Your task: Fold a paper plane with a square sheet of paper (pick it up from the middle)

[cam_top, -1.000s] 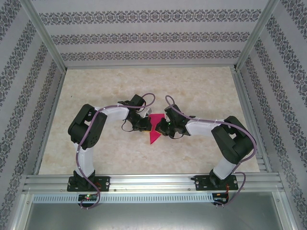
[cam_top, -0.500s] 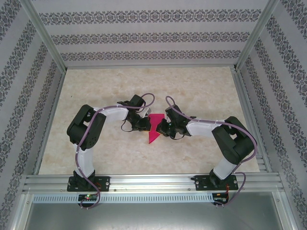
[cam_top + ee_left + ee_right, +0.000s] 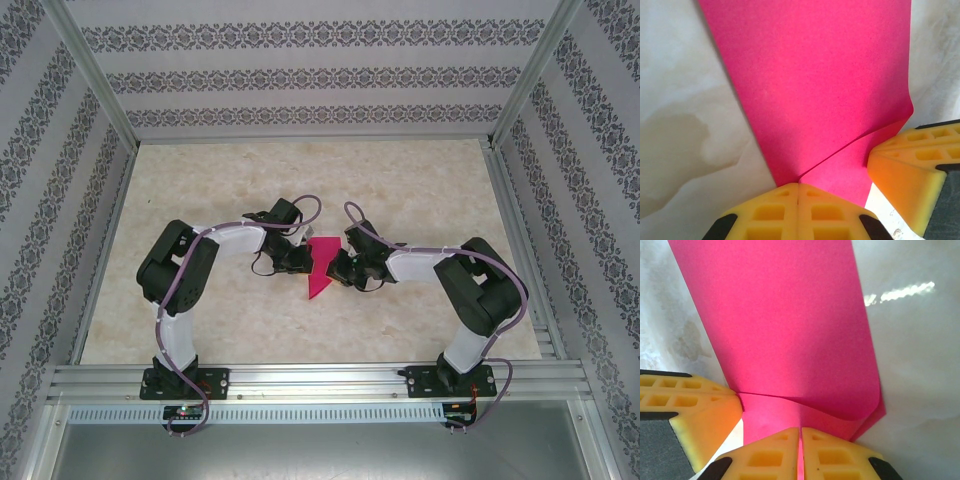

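Cream marbled table (image 3: pixel 200 180), patterned wallpaper walls (image 3: pixel 300 75), aluminium frame (image 3: pixel 310 378) — at frame centre, folded magenta-pink paper sheet (image 3: pixel 318 280); left pincer (image 3: pixel 798 192) closed tight on its edge, right pincer slightly open around it.

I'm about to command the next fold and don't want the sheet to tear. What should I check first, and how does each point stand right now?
1. Left gripper shut on the pink paper: ok, the crease runs into its closed tips.
2. Right gripper shut on the paper: not ok, pink shows between its slightly open fingers.
3. Grippers apart from each other: ok, but the gap is narrow.
4. Paper untorn: ok in the parts that show.
5. Fold pressed flat: not ok, the top layer bulges and its edge near the right gripper is rounded, not creased.
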`<state>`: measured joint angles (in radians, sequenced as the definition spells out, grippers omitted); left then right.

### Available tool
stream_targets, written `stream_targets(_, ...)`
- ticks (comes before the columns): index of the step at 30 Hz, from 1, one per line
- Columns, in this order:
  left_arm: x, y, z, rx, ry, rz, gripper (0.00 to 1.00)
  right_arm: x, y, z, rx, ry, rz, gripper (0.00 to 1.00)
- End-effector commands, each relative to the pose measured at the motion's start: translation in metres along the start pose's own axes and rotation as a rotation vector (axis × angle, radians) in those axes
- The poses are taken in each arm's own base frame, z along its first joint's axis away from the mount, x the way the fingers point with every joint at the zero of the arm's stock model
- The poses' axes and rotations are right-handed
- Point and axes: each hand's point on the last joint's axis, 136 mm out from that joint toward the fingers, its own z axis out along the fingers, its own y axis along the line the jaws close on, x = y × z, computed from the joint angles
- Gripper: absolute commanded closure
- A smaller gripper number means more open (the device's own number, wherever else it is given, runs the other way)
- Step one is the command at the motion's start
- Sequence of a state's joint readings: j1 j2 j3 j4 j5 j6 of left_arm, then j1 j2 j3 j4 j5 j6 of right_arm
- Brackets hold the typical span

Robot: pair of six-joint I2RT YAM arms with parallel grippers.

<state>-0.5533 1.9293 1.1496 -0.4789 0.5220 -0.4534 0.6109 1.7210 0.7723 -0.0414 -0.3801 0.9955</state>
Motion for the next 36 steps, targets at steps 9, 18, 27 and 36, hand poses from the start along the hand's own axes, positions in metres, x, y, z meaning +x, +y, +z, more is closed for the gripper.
stream_targets(9,0.006,0.009,-0.002,-0.061,-0.009,-0.007,1.00,-0.016,-0.007,-0.009,-0.035,-0.053,-0.022,0.89)
stream_targets(18,0.006,0.009,-0.002,-0.063,-0.010,-0.005,1.00,-0.019,-0.018,-0.004,0.005,-0.047,0.007,0.91)
stream_targets(27,0.006,0.010,-0.001,-0.068,-0.011,-0.007,1.00,-0.035,-0.011,-0.020,-0.014,-0.112,-0.008,0.91)
stream_targets(36,0.007,0.011,-0.001,-0.072,-0.011,-0.011,1.00,-0.031,-0.031,-0.008,0.057,-0.080,0.025,0.92)
